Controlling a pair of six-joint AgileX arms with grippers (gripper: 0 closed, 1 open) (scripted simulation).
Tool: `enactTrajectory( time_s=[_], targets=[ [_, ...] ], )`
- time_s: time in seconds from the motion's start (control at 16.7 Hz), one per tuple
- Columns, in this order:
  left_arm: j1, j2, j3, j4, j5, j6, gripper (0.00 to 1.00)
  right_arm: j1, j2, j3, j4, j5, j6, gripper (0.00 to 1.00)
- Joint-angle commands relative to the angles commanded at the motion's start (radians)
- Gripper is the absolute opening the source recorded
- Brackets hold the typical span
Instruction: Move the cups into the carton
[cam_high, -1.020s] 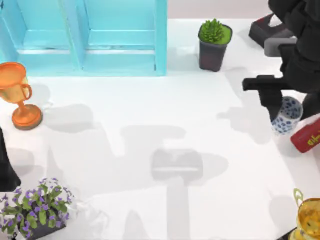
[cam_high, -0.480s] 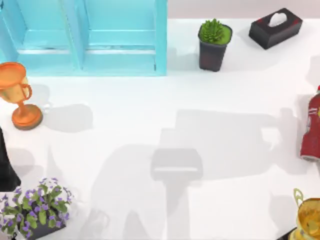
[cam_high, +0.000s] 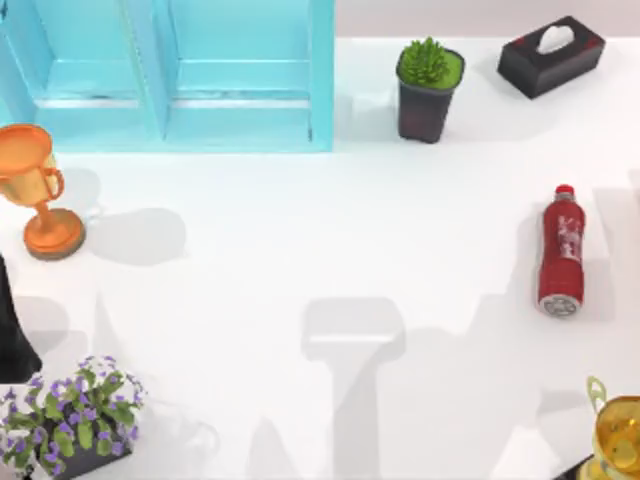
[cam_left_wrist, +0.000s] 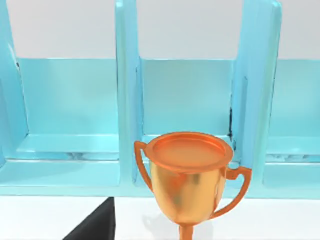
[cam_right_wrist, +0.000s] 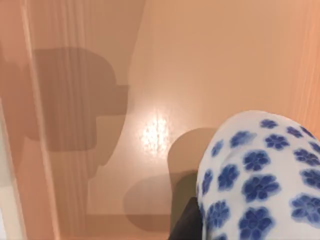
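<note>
The white cup with blue flowers (cam_right_wrist: 260, 175) hangs close before my right wrist camera, held in my right gripper. A dark part (cam_right_wrist: 187, 225) shows beside the cup at the picture's edge. Under the cup lies a tan, cardboard-coloured surface (cam_right_wrist: 165, 60) carrying the cup's shadow and the arm's shadow. I cannot tell whether this surface is the carton. My left arm (cam_high: 8, 345) stays parked at the table's left edge, facing the orange trophy (cam_left_wrist: 187, 175).
A light blue shelf (cam_high: 180, 75) stands at the back left, with the orange trophy (cam_high: 40, 190) in front of it. A red bottle (cam_high: 560, 265) lies at the right. Also here: succulent pot (cam_high: 428, 90), black tissue box (cam_high: 552, 55), purple flower pot (cam_high: 70, 420), gold trophy (cam_high: 620, 440).
My right arm has left the top view, and the floral cup went with it off the table. The red bottle has shifted left and now lies flat.
</note>
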Motion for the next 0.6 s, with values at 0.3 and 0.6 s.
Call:
enactTrajectory(
  time_s=[0.3,0.6],
  targets=[
    [0.0,0.0,0.0,0.0,0.0,0.0,1.0,0.003,0.005,-0.018,0.018,-0.001,0.004,0.0],
    [0.0,0.0,0.0,0.0,0.0,0.0,1.0,0.002,-0.002,-0.181,0.185,0.0,0.005,0.0]
  ],
)
